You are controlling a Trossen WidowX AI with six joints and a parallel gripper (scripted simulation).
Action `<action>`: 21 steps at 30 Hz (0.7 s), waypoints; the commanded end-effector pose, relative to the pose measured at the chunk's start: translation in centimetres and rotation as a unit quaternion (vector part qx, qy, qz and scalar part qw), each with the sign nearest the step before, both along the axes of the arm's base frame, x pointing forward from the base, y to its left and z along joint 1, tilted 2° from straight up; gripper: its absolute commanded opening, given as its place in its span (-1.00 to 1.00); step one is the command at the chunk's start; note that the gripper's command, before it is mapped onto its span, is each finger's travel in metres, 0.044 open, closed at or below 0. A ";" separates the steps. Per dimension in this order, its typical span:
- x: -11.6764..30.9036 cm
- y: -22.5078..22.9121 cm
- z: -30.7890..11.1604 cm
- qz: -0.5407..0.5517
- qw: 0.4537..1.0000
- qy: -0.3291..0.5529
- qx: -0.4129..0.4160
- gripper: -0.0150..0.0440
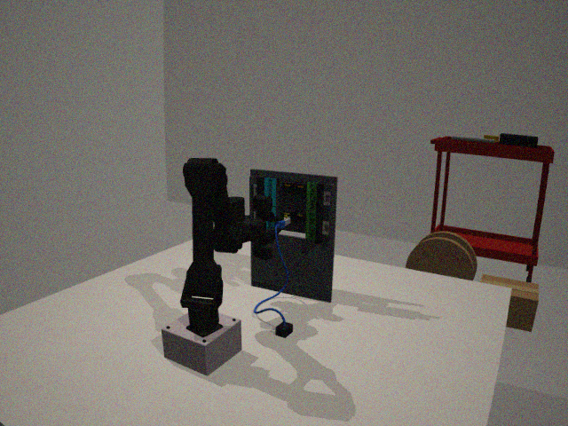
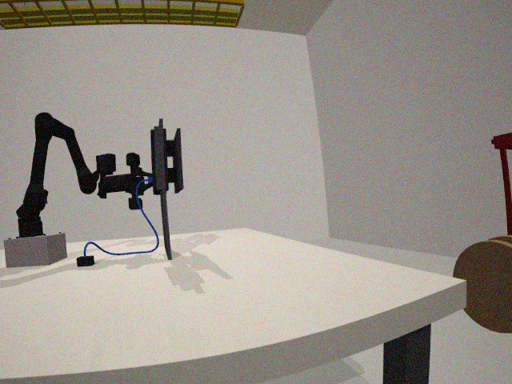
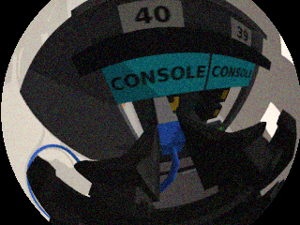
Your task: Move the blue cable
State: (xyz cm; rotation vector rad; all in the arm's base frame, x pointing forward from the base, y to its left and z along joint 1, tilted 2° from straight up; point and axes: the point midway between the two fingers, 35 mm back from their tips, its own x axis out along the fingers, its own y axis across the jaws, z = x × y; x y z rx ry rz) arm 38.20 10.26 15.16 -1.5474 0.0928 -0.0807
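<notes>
My gripper [image 1: 280, 224] [image 2: 149, 180] [image 3: 167, 120] is shut on the blue plug [image 1: 278, 223] [image 2: 150, 179] [image 3: 172, 136] and holds it in front of the lower server [image 1: 298, 224], close to its face. The plug's pale head [image 1: 287, 220] [image 3: 164, 111] shows ahead of the fingers in the wrist view, below the larger cyan CONSOLE label [image 3: 159, 78]. The head's tip is partly hidden by a finger, and I cannot tell whether it touches the port. The upper server [image 1: 293, 198] is above; its CONSOLE label [image 3: 232, 73] is at the right in the wrist view.
The blue cable [image 1: 287, 270] [image 2: 157, 235] [image 3: 52, 146] hangs from the plug to a black block [image 1: 284, 328] [image 2: 86, 261] on the table. The dark upright panel [image 1: 291, 272] [image 2: 166, 223] carries both servers. A red cart [image 1: 493, 152] and a round brown drum [image 1: 440, 256] stand beyond the table.
</notes>
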 end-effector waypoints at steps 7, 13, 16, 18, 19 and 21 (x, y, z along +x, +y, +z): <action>0.3 0.1 0.1 0.002 1.000 -0.003 0.001 -0.49; 0.4 0.2 0.1 0.002 1.000 -0.003 0.001 -0.49; 0.5 0.2 0.1 0.002 1.000 -0.003 0.001 -0.49; 0.5 0.2 0.1 0.002 1.000 -0.003 0.001 -0.49; 0.5 0.2 0.1 0.002 1.000 -0.003 0.001 -0.49; 0.6 0.2 0.1 0.002 1.000 -0.003 0.001 -0.49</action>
